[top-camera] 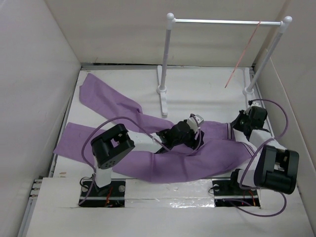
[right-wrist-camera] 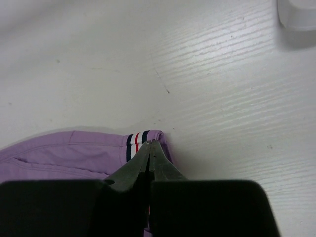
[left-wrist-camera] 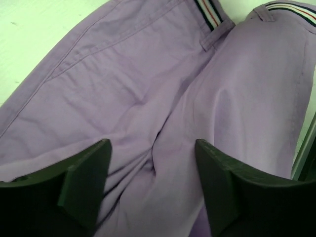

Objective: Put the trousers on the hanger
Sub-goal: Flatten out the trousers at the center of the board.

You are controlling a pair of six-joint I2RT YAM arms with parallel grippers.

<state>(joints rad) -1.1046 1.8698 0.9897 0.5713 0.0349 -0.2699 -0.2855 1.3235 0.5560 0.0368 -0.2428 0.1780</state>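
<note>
The white table [top-camera: 207, 94] is enclosed on the left, back and right by plain pale walls [top-camera: 39, 74], and a faint wood grain is seen in its painted top in the right wrist view. The light purple trousers [top-camera: 163, 163] are lying creased and bunched across this surface, with the two legs fanned out toward the left wall and the striped waistband [top-camera: 228, 131] lying toward the right. At the back a white two-post rail stand [top-camera: 222, 21] is set, and the thin pink-red wire hanger [top-camera: 244, 52] is hung from the right end of its silver bar, well apart from the trousers and slanted downward to the left. The left gripper [left-wrist-camera: 153, 148] is held just above the upper part of the trousers, near the waistband, with its fingers [left-wrist-camera: 84, 177] spread apart and nothing between them. The right gripper [right-wrist-camera: 149, 145] is lowered at the right edge of the garment, its fingers pressed together and clamped on the corner of the waistband, with bare table beyond it.
</note>
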